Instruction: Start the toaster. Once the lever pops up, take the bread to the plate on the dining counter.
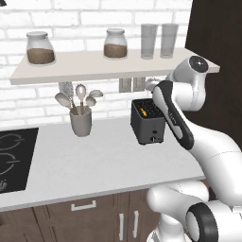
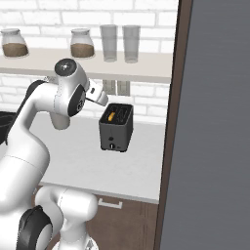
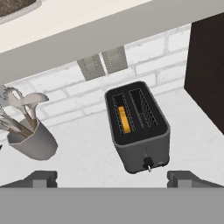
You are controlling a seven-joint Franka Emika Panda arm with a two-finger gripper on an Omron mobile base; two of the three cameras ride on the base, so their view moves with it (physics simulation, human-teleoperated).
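Pincer [image 3: 112, 178] wide open, empty, above toaster [image 3: 139, 131].

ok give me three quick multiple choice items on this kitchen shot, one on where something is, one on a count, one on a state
1. Where does the utensil cup stand relative to the toaster in the left base view?
A. to its left
B. on top of it
C. to its right

2. How many glass jars are on the shelf?
A. one
B. two
C. four

3. Where is the bread?
A. flat on the worktop
C. held in the hand
B. down in a toaster slot

Answers: 1 A, the cup is left of the toaster on the worktop. 2 B, two jars stand beside two glasses. 3 B, orange shows inside one slot, and the hand is open.
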